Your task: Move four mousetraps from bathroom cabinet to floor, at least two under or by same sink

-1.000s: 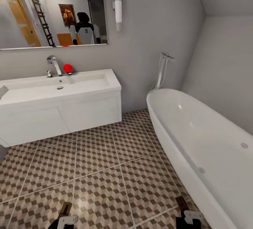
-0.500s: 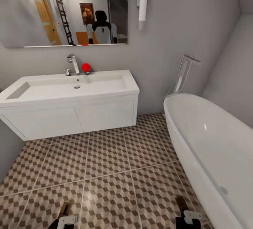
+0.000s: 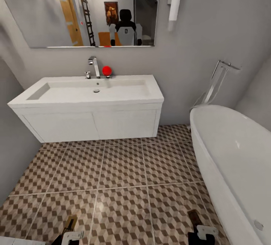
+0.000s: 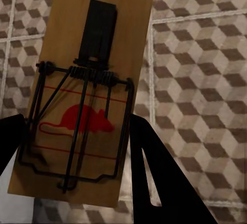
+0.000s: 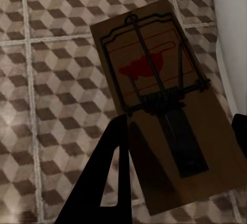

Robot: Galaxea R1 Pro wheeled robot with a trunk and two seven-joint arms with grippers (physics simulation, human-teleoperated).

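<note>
We face the bathroom sink [image 3: 94, 98], a white wall-hung basin with a chrome tap [image 3: 93, 65] and a small red ball [image 3: 107, 70] beside the tap, under a wide mirror [image 3: 86, 8] that reflects a dark-headed white robot. The white bathtub [image 3: 233, 155] runs along our right side. The bathroom floor [image 3: 124, 177], tiled in the brown, beige and white cube pattern, stretches between us and the sink. At the bottom edge of the head view we see our left gripper [image 3: 69, 233] and our right gripper [image 3: 201, 232], both low and well short of the sink. In the left wrist view, the left gripper [image 4: 74, 147] is clamped on a mousetrap [image 4: 87, 90]: the tan board sits between the two black fingers [image 4: 154, 172], reaching out past their tips, its red mouse print and dark wire bar facing the camera, with floor tiles behind it. In the right wrist view, the right gripper [image 5: 177, 147] likewise grips a second mousetrap [image 5: 164, 100], the board lying between its fingers [image 5: 110, 172] and extending beyond them, its spring and wire face up; the tub's white wall [image 5: 231, 33] lies just beyond that trap's far side. Both traps are held above the tiles, not resting on them.
</note>
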